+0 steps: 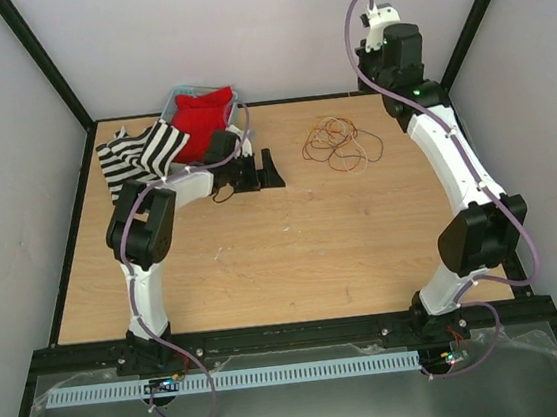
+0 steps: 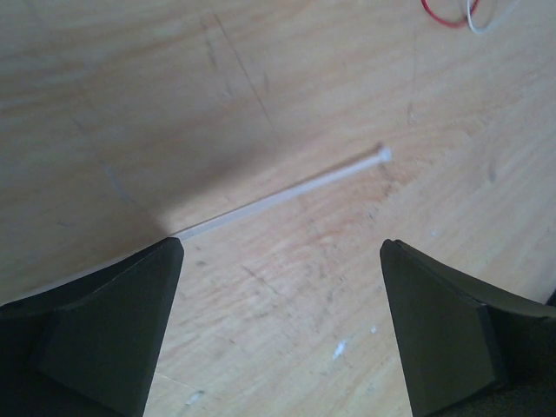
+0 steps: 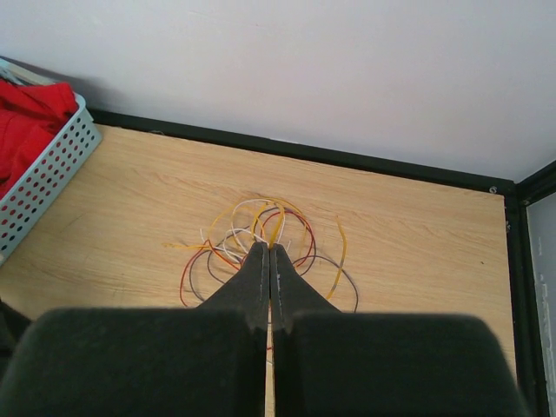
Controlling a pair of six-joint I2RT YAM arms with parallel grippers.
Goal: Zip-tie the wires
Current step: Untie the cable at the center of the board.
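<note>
Readable text: none is showing in any view
Left arm [image 1: 144,282]: no label or number is showing
Right arm [image 1: 452,164]: no label or number is showing
Basket [image 3: 48,169]: no print is showing

Reaches the left arm [image 1: 145,229] forward from its base, folds it at a raised elbow and swings the forearm rightward, with the left gripper [image 2: 280,245] low and its two dark fingers [image 2: 104,330] spread wide apart. Stretches the right arm [image 1: 450,164] up and far forward in a long arc, wrist highest at the far end, with the right gripper [image 3: 268,254] tilted downward and both fingers pressed flat together along their length.
</note>
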